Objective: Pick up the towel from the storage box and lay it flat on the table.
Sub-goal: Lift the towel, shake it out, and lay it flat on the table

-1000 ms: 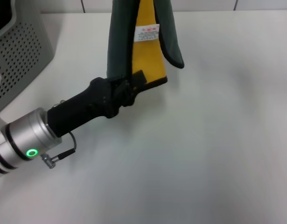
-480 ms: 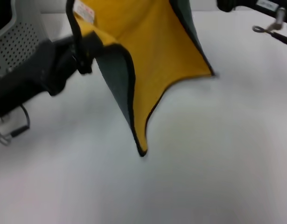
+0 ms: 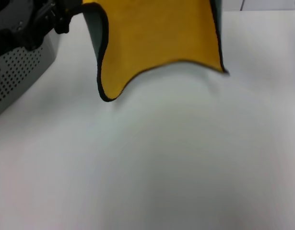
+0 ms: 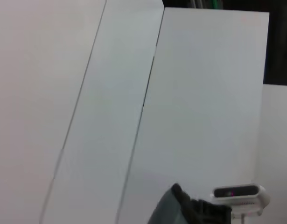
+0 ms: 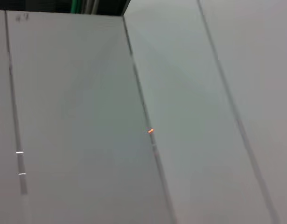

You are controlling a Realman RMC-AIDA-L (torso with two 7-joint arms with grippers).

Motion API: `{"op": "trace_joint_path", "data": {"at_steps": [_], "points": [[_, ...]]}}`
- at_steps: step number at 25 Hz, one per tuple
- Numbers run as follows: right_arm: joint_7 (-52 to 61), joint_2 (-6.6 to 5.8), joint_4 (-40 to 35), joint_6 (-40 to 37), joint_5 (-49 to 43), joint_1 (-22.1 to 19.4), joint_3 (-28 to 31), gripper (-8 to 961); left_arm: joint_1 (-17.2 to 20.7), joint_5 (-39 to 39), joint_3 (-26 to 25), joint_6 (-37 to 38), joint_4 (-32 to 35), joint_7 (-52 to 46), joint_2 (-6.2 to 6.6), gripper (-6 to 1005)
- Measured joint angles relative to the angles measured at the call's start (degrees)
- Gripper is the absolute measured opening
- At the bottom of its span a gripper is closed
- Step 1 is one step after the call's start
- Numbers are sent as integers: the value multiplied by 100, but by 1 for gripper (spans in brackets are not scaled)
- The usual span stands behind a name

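White table [image 3: 185, 158] lay bare beneath the towel [image 3: 157, 38], which hung yellow face out above its far side, lower edge clear. Left gripper [image 3: 56, 17] sat by the towel's upper left corner, grip unclear; right gripper was unseen.

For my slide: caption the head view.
Yellow towel hangs spread above the white table, left gripper at its corner.

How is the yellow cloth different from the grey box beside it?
The towel is bright yellow with a black piped edge, while the box is grey and dotted with small holes. The towel hangs in the air, its lower edge wavy, above the table; the box sits on the table with straight walls. The left claw is beside the towel's upper corner.
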Motion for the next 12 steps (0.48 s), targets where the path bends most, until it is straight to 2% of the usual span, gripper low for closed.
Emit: {"op": "trace_joint_path", "data": {"at_steps": [2, 7, 12], "points": [[154, -37, 350, -496, -116, 18, -103, 6, 13, 110, 15, 220, 10, 26, 45, 24], [599, 18, 520, -1421, -573, -213, -111, 6, 53, 842, 26, 915, 218, 133, 118, 24], [778, -215, 525, -1849, -619, -122, 154, 7, -162, 1151, 47, 1071, 309, -169, 240, 24]]}}
